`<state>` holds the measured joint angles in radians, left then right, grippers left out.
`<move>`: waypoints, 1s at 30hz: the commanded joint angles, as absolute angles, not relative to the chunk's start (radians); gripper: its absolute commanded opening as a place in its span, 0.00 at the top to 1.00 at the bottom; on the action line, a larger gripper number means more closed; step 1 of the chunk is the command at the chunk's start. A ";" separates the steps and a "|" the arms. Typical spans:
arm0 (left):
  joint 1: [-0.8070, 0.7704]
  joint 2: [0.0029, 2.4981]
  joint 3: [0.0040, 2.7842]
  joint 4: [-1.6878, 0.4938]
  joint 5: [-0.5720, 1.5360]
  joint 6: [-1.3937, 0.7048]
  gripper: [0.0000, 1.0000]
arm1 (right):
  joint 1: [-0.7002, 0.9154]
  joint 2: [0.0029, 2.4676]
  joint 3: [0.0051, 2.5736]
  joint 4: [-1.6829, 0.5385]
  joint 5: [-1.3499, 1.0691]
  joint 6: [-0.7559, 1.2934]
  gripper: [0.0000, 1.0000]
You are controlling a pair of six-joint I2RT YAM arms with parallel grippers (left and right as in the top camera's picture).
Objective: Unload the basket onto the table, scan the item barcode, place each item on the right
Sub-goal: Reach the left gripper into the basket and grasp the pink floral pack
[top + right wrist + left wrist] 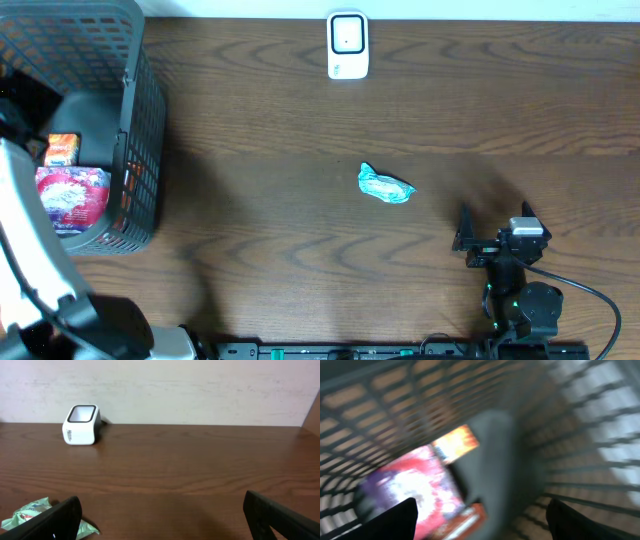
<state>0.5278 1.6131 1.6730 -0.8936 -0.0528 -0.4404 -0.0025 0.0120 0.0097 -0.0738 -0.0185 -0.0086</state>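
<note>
Sitting low in the grey basket (pixel 135 120) at the left, the pink packet (pixel 415 490) looks like the item to scan, with the left gripper (pixel 481 505) hanging over it, claw wide and empty; that view is blurred. Risk: an orange packet (pixel 455 442) lies right against it, so closing could pinch both or snag the mesh. Right gripper (pixel 161 502) sits near right, wide and empty; scanner (pixel 348 45) is far centre, well apart.
</note>
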 commanded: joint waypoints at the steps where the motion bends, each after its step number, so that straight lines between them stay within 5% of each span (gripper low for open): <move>1: 0.527 1.686 1.614 -0.901 -0.196 -0.471 0.17 | 0.001 0.007 0.006 -0.074 -0.014 -0.016 0.01; 20: 0.527 2.087 1.542 -0.906 -0.225 -0.509 0.18 | 0.001 0.007 0.006 -0.075 -0.014 -0.016 0.01; 22: 0.527 2.116 1.542 -0.908 -0.225 -0.509 0.33 | 0.001 0.006 0.006 -0.075 -0.014 -0.016 0.01; 25: 0.527 2.132 1.542 -0.918 -0.226 -0.506 0.92 | 0.001 0.007 0.006 -0.075 -0.014 -0.016 0.01; 30: 0.527 2.087 1.560 -0.943 -0.221 -0.506 0.93 | 0.001 0.007 0.006 -0.075 -0.014 -0.016 0.01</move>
